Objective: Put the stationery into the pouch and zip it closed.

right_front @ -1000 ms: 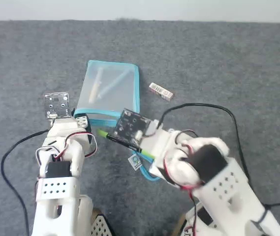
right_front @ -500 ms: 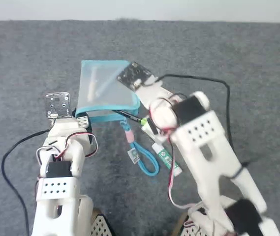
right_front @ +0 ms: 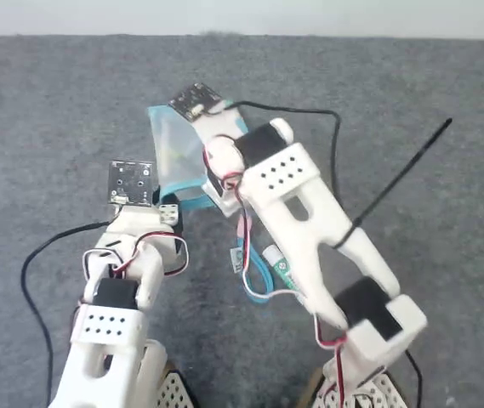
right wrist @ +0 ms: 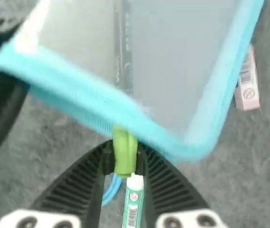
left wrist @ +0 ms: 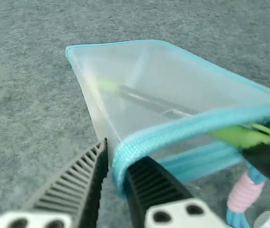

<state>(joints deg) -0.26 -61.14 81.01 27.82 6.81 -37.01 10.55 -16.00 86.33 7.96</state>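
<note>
A translucent pouch [left wrist: 172,90] with light-blue trim lies on the grey mat, its mouth held up. My left gripper [left wrist: 116,164] is shut on the blue rim of the pouch [right_front: 172,144] at one corner of the mouth. My right gripper [right wrist: 124,148] is shut on a green-and-black pen [right wrist: 124,154] whose black shaft [right wrist: 123,52] runs inside the pouch. The same pen [left wrist: 139,97] shows through the pouch wall in the left wrist view. The right arm [right_front: 271,170] stretches over the pouch. A pink-and-white eraser [right wrist: 246,80] lies on the mat just beside the pouch.
A green-and-white tube [right_front: 280,265] lies on the mat near the pouch mouth, also visible as the tube [right wrist: 134,204] under my right gripper. A pink zipper pull [left wrist: 243,190] with a blue loop [right_front: 257,287] trails from the pouch. Open grey mat surrounds everything.
The right arm has swung forward over the pouch, carrying the pen from in front of the mouth to inside it. The left gripper shifted slightly right, still on the rim.
</note>
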